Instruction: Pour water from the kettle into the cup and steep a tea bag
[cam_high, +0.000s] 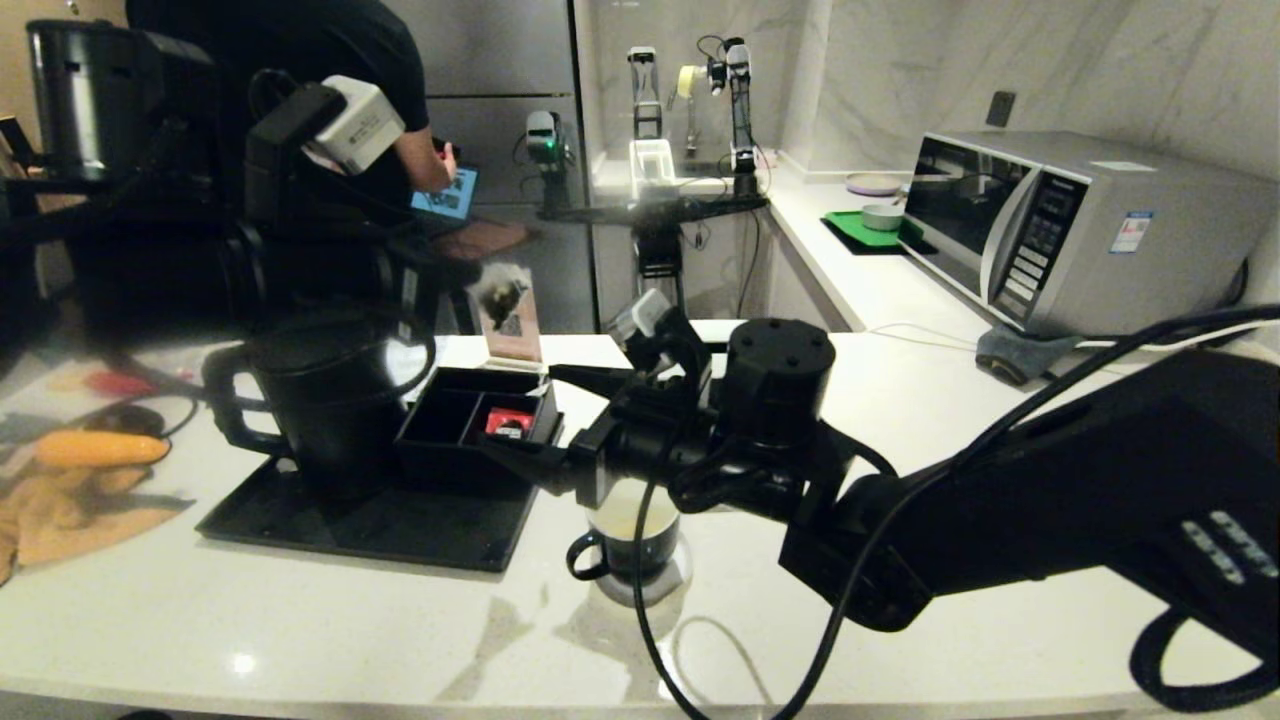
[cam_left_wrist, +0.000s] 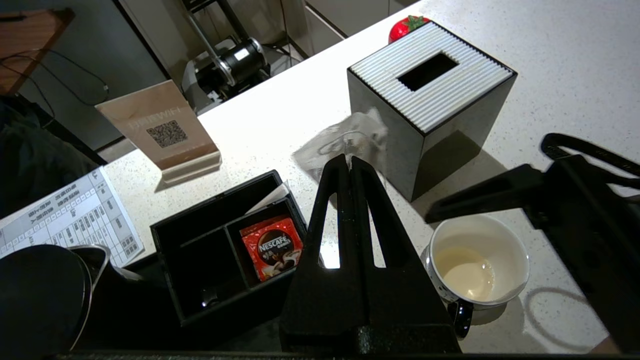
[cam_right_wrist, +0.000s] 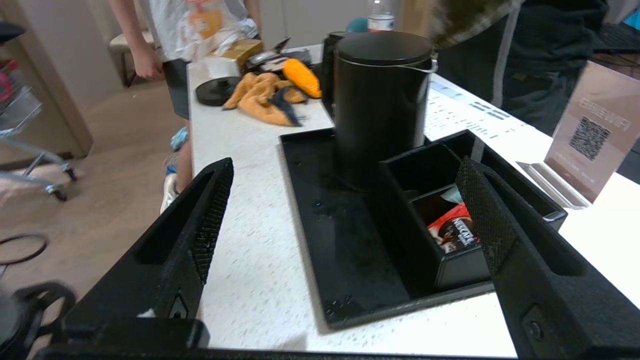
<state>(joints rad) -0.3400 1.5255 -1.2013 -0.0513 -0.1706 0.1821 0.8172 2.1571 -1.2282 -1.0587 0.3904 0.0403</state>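
The black kettle (cam_high: 320, 400) stands on a black tray (cam_high: 380, 525), lid on. The cup (cam_left_wrist: 477, 267) sits on the counter to the tray's right and holds a little pale yellowish liquid. My left gripper (cam_left_wrist: 348, 161) hangs above the counter between the compartment box and the cup. It is shut on the tea bag (cam_left_wrist: 350, 137), which dangles translucent from its tips and shows blurred in the head view as the tea bag (cam_high: 502, 295). My right gripper (cam_high: 555, 420) is open and empty just above the cup, pointing toward the kettle (cam_right_wrist: 382, 100). No water stream shows.
A black compartment box (cam_high: 470, 420) on the tray holds a red Nescafe packet (cam_left_wrist: 271, 246). A black tissue box (cam_left_wrist: 430, 105) and a QR sign (cam_left_wrist: 162, 132) stand behind. An orange cloth (cam_right_wrist: 260, 97) lies at the far left, a microwave (cam_high: 1060, 225) at the right, and people stand beyond the counter.
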